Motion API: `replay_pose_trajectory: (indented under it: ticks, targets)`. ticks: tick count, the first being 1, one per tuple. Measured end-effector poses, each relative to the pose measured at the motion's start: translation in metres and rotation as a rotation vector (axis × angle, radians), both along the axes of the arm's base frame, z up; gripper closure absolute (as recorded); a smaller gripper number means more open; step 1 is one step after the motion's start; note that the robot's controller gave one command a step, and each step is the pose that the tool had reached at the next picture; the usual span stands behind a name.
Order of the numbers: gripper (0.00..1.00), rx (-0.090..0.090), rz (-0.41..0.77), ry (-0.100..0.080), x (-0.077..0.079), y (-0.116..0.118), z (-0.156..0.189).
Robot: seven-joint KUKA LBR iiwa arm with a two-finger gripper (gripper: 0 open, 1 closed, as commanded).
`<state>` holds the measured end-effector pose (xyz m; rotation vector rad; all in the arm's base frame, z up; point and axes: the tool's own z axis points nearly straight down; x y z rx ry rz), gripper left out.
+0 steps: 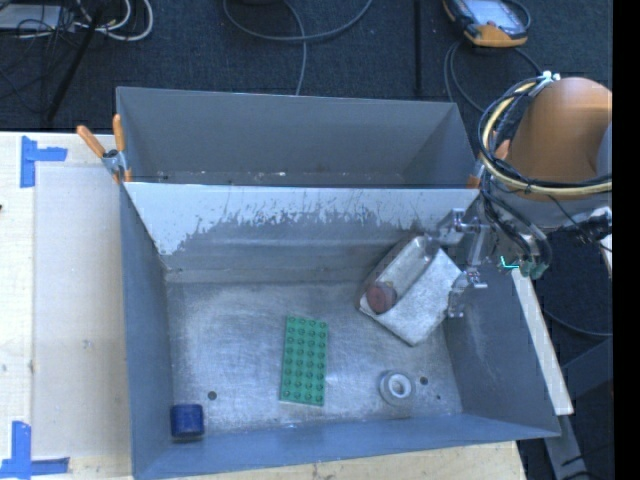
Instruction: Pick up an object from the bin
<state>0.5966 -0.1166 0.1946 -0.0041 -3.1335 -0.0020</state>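
Just one green plate (303,361), one cube (186,421), one ring (397,386), one clear bottle, one whitish packet

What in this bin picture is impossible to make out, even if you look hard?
1. Camera view: the floor of the bin under the tool, hidden by it.
2. Camera view: the pale ring near the front wall, too small to identify.
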Motion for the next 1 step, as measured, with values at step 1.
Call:
replay_pose_trajectory:
  ticks: [1]
  targets:
    - [0.00,0.004,0.142,-0.002,0.0068,0.0838,-0.0858]
